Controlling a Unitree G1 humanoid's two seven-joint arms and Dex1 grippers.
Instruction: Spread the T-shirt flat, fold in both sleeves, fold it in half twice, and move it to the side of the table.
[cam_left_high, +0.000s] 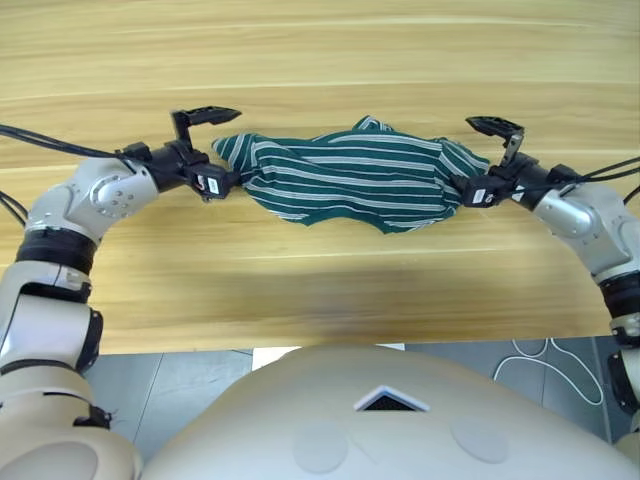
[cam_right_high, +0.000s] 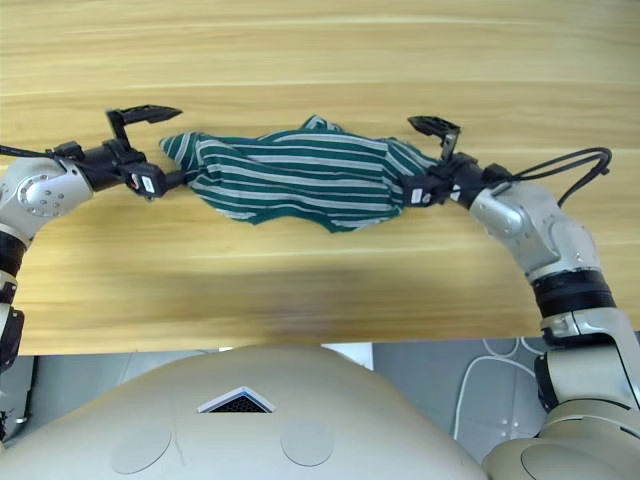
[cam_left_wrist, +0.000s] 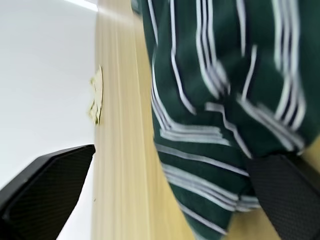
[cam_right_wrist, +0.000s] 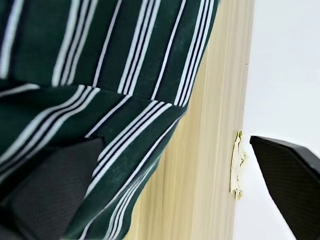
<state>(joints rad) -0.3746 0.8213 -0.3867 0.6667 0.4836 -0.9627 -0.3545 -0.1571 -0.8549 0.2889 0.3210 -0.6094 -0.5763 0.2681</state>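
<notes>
A dark green T-shirt (cam_left_high: 350, 175) with thin white stripes lies bunched in a long heap across the middle of the wooden table (cam_left_high: 320, 60). My left gripper (cam_left_high: 212, 150) sits at the shirt's left end and is open, one finger raised above the table and the other low against the cloth. My right gripper (cam_left_high: 484, 160) sits at the shirt's right end, also open in the same way. In the left wrist view the striped cloth (cam_left_wrist: 215, 100) spreads between the two black fingertips (cam_left_wrist: 285, 190). In the right wrist view the lower finger (cam_right_wrist: 50, 180) shows in front of the cloth.
The table's front edge (cam_left_high: 300, 335) runs close to me. Bare wood stretches beyond and to both sides of the shirt. A chipped spot (cam_left_wrist: 96, 95) marks the table's far edge. Black cables (cam_right_high: 570, 165) trail from both wrists, and a white cord (cam_left_high: 550, 365) lies on the floor.
</notes>
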